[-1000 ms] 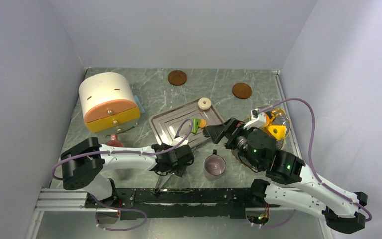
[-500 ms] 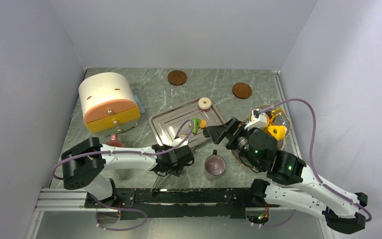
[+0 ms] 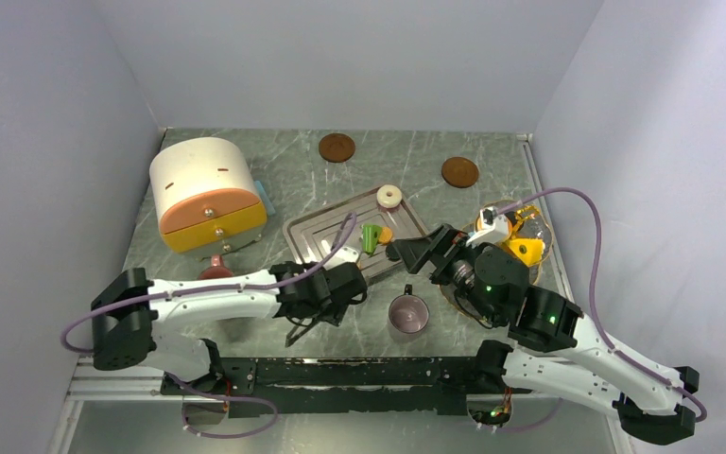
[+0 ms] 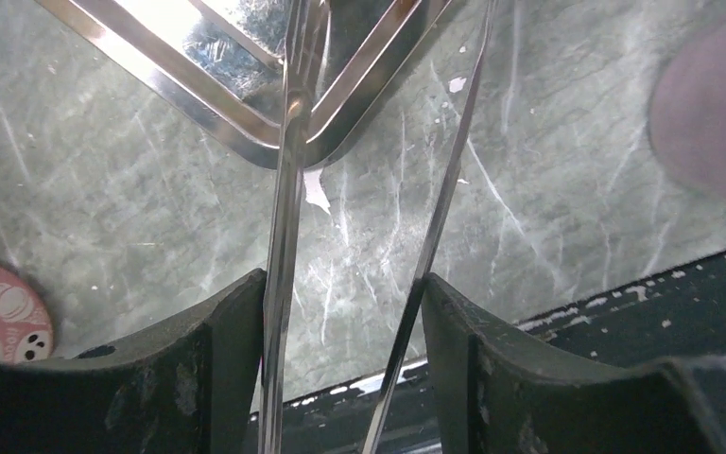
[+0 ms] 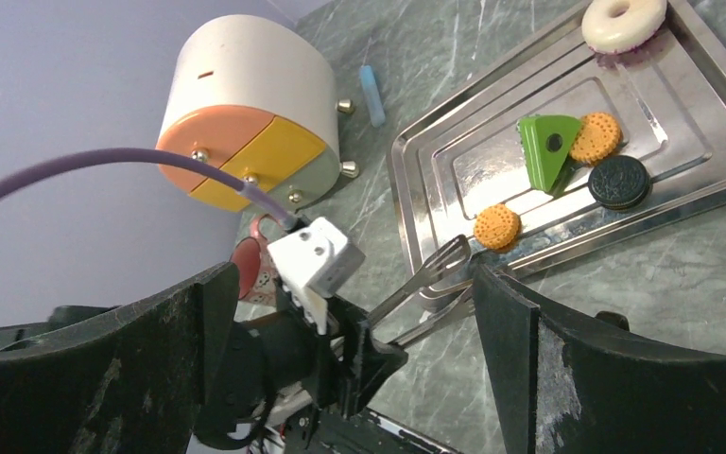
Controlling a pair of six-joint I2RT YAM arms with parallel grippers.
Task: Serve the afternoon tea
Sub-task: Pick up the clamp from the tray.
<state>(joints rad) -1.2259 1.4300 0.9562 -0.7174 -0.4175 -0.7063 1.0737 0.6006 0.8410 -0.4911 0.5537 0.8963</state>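
— two grippers: what has the left gripper (image 4: pixel 340 295) got?
— low and left of centre in the top view, it's clamped on tongs (image 4: pixel 284 236), their tips at the tray (image 3: pixel 310 233) edge.
— treats?
— on the tray: orange cookies (image 5: pixel 497 227), green wedge (image 5: pixel 546 151), black cookie (image 5: pixel 619 182), ring (image 5: pixel 621 21) at its upper corner. mug (image 3: pixel 407 316) stands bottom centre, off the tray.
— right gripper (image 5: pixel 352 279)?
— right of the tray, spread wide, holding nothing.

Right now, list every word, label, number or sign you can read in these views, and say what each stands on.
No readable text in any view.
The jar lid: white cartoon drawings only, no words.
The black cookie: embossed pattern, too small to read.
The tongs, tray and drawer box: no lettering visible.
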